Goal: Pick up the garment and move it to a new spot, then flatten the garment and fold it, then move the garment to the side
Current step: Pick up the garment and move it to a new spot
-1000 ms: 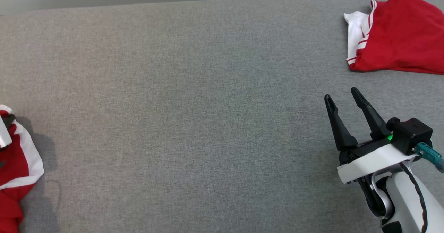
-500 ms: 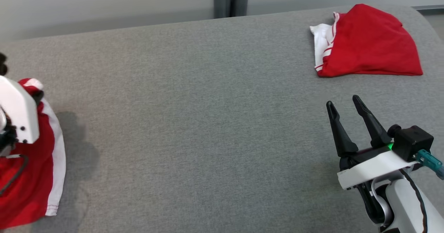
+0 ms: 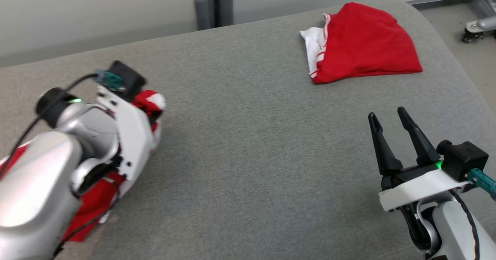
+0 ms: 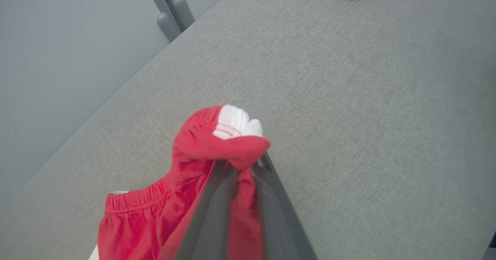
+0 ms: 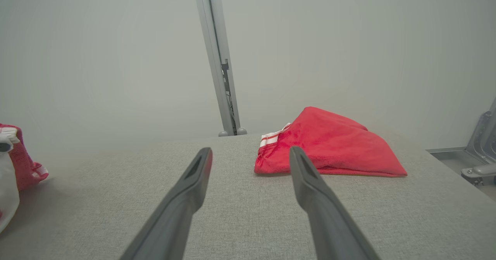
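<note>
My left gripper (image 4: 242, 165) is shut on a bunched fold of the red garment (image 4: 201, 147) with white trim. The garment (image 3: 149, 99) hangs from the gripper over the left part of the grey table (image 3: 252, 136), its lower end (image 3: 91, 209) trailing on the cloth top. The pale left arm (image 3: 128, 132) covers much of it in the head view. At the lower right my right gripper (image 3: 386, 112) stands open and empty above the table, fingers pointing toward the far side (image 5: 251, 151). The held garment (image 5: 23, 155) shows at the right wrist view's left edge.
A second red and white garment (image 3: 364, 47) lies folded at the table's far right corner, ahead of the right gripper (image 5: 333, 145). Grey posts (image 3: 213, 4) stand behind the far edge. A metal base with a caster (image 3: 474, 25) sits on the floor beyond the table's rounded right end.
The head camera has swung, shifting the whole picture left. The left arm has carried the garment rightward and farther onto the table. The right gripper has stayed open and risen a little.
</note>
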